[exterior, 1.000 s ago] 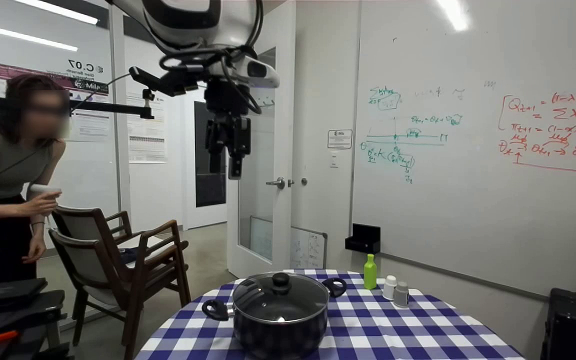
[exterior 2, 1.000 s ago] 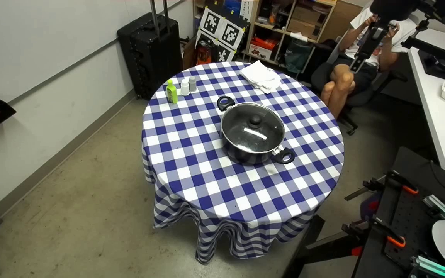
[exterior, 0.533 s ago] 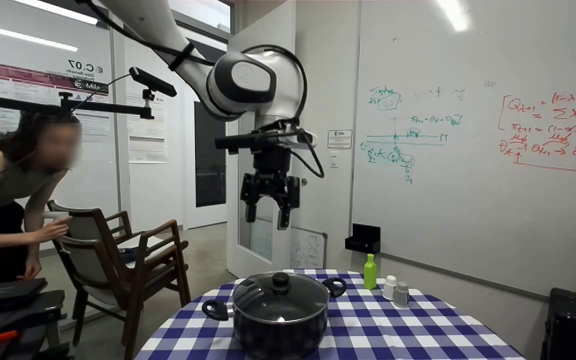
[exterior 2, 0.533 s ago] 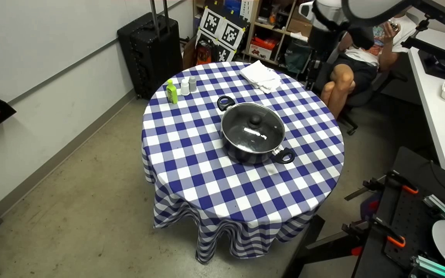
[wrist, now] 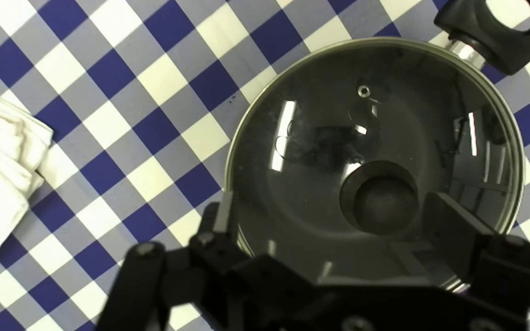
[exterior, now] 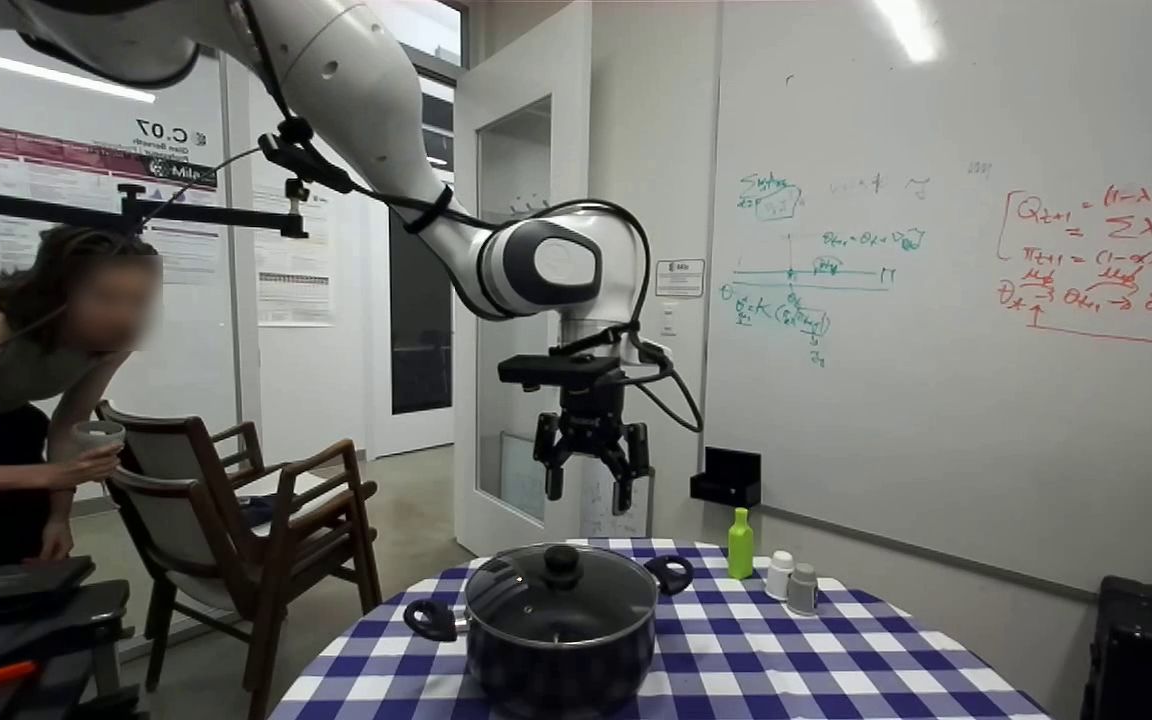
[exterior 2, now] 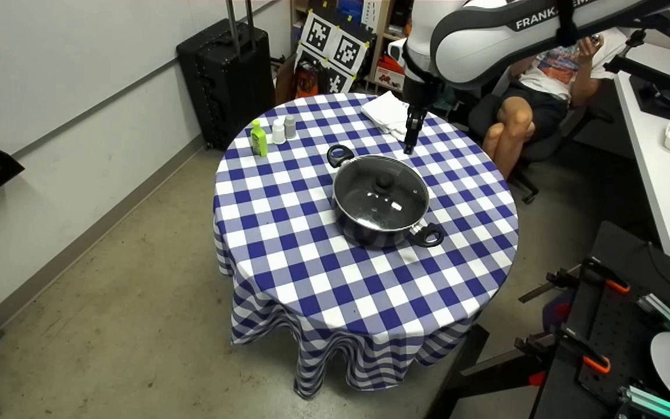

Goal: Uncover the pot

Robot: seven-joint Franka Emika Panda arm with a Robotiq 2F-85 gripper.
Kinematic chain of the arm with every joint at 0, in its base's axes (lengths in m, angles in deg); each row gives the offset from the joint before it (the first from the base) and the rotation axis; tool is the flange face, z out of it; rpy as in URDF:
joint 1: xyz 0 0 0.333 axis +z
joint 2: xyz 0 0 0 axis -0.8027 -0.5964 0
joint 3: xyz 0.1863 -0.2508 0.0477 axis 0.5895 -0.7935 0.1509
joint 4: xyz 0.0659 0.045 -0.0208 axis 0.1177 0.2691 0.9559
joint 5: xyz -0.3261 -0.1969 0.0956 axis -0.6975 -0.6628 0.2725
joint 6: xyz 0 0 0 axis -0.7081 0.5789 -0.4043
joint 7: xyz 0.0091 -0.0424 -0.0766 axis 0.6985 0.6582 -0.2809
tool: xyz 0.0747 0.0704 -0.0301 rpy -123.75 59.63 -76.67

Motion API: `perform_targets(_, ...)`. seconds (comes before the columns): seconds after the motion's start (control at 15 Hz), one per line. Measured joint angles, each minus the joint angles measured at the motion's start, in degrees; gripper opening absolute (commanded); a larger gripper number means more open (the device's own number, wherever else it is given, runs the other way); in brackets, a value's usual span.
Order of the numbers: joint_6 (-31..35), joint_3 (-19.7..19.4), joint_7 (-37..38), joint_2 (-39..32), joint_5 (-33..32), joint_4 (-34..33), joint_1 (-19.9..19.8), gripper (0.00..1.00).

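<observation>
The step in hand looks to be the approach to the round black knob (wrist: 386,205) on the domed clear glass lid (wrist: 371,138), which covers the wide, squat black pot (exterior: 561,672). The pot stands upright about the middle of the round, blue-and-white checked, cloth-covered bench (exterior 2: 317,279), in from every edge. In the wrist view the knob shows between the fingers of the pincer (exterior: 588,495) but closer to the finger (wrist: 451,230) on the picture's right, so centre on it before going down; otherwise one finger may land on the knob and skid the lid. Lower slowly, stop short of the glass, close around the knob's sides, and raise the lid level before carrying it toward an edge, away from the slim lime-green bottle (exterior 2: 259,138). A round knob may let the lid swing, so a firm, central hold should help.

The pincer is spread wide with nothing in it, fingers pointing down, apart from the lid. The white-and-black robot arm (exterior: 541,265) reaches in over the bench's edge, wrist bent downward.
</observation>
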Motion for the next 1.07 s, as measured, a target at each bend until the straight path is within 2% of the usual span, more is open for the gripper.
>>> perform_targets(0.4,0.37,4.93,-2.09,-4.67,6.06,-4.07,-2.38,1.00)
perform_targets(1.07,0.53,5.84,-2.74,-11.89,6.83,-7.26,-3.00,1.00)
